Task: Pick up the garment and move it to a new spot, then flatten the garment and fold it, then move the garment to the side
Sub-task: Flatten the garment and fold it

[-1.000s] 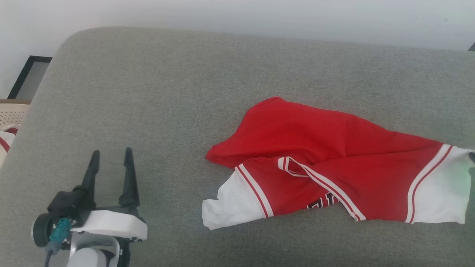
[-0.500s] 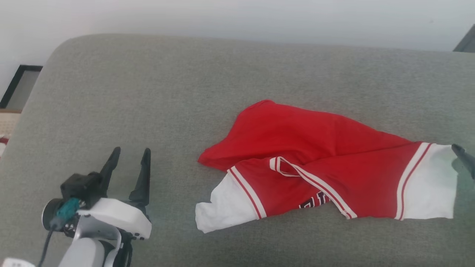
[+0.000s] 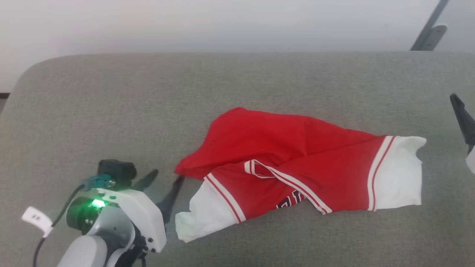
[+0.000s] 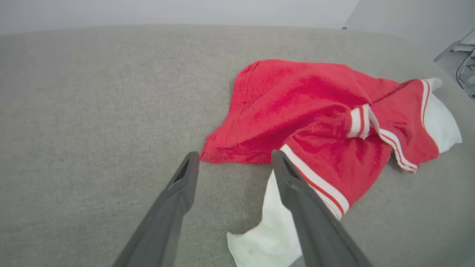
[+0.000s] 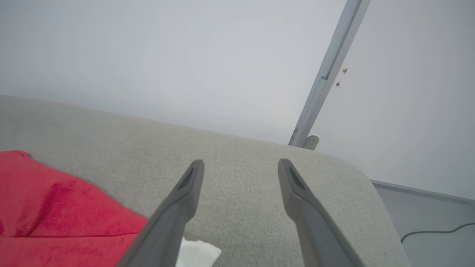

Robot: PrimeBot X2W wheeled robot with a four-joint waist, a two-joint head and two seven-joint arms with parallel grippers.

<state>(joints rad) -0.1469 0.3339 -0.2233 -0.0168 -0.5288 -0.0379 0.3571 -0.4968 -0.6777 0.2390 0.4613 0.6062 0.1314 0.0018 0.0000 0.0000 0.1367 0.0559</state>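
Red fabric shirt with white sleeve ends, lying crumpled on grey upholstered cushion. Left end effector spread wide, empty, just beside one white sleeve. Right end effector spread wide, empty, beyond opposite sleeve.

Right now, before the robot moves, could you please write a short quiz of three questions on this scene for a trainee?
1. True or false: the left gripper is shut on the garment.
2. The garment lies on: A) a grey cushion; B) a wooden table; C) a tiled floor.
3. Fill in: the garment's sleeve ends are ____ in colour.

Key: 1 false, its jaws stand open; 2 A; 3 white.
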